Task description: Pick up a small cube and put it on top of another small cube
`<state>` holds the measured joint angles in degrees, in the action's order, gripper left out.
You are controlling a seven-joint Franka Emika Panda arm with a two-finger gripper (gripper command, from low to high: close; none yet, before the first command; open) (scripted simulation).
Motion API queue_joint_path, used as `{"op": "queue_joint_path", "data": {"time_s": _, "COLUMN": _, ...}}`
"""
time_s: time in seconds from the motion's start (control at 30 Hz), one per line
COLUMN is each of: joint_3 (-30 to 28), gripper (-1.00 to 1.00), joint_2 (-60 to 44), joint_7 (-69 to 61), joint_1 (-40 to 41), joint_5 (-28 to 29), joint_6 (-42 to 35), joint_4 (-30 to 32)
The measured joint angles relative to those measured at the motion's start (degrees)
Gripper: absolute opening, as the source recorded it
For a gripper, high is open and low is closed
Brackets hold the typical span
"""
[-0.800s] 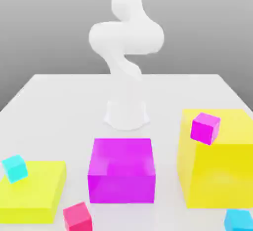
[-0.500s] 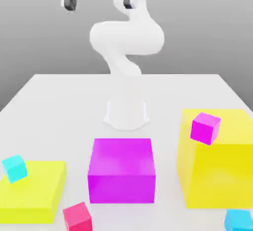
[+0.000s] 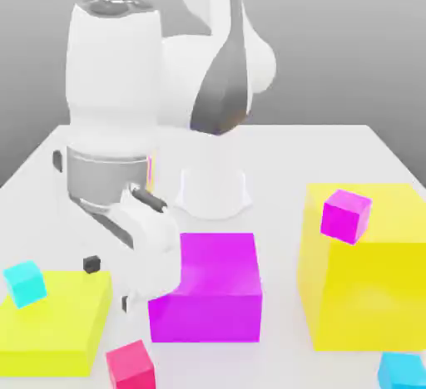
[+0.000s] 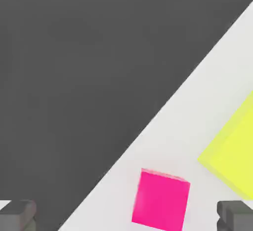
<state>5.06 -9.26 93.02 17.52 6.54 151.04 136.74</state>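
The small crimson cube [image 3: 131, 365] lies on the white table [image 3: 333, 155] near its front edge, between the low yellow block [image 3: 54, 321] and the big magenta block [image 3: 205, 286]. My gripper [image 3: 109, 283] hangs open just above and behind that cube, its dark fingertips [image 3: 91, 263] spread wide over the yellow block's corner. In the hand view the crimson cube [image 4: 161, 198] lies between the two grey fingertips [image 4: 17, 215], closer to one of them, with the gripper [image 4: 126, 217] holding nothing. The yellow block [image 4: 234, 153] is beside it.
A small cyan cube [image 3: 25, 283] rests on the low yellow block. A tall yellow block [image 3: 366, 279] on the exterior view's right carries a small magenta cube [image 3: 345, 215]. Another cyan cube [image 3: 403, 372] lies at the front right. The arm's base [image 3: 214, 192] stands behind the magenta block.
The arm has swung down from high above the table to a spot low over the front left, near the crimson cube. The fingers stay spread. No cube has moved.
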Motion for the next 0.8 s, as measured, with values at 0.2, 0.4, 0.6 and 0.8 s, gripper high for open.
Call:
{"op": "queue_joint_path", "data": {"time_s": 0.2, "joint_3": -0.81, "gripper": 0.00, "joint_2": -12.03, "joint_7": 4.05, "joint_1": 0.33, "joint_5": -2.48, "joint_6": 6.83, "joint_4": -0.24}}
{"op": "queue_joint_path", "data": {"time_s": 0.4, "joint_3": -1.50, "gripper": -1.00, "joint_2": -16.12, "joint_7": 4.62, "joint_1": -0.22, "joint_5": -1.90, "joint_6": 10.14, "joint_4": -1.00}}
{"op": "queue_joint_path", "data": {"time_s": 0.6, "joint_3": -0.77, "gripper": -1.00, "joint_2": -11.59, "joint_7": 4.05, "joint_1": 0.36, "joint_5": -2.74, "joint_6": 6.49, "joint_4": -0.09}}
{"op": "queue_joint_path", "data": {"time_s": 0.8, "joint_3": -5.49, "gripper": -1.00, "joint_2": 0.12, "joint_7": 0.75, "joint_1": 6.20, "joint_5": -3.87, "joint_6": -2.97, "joint_4": 2.46}}
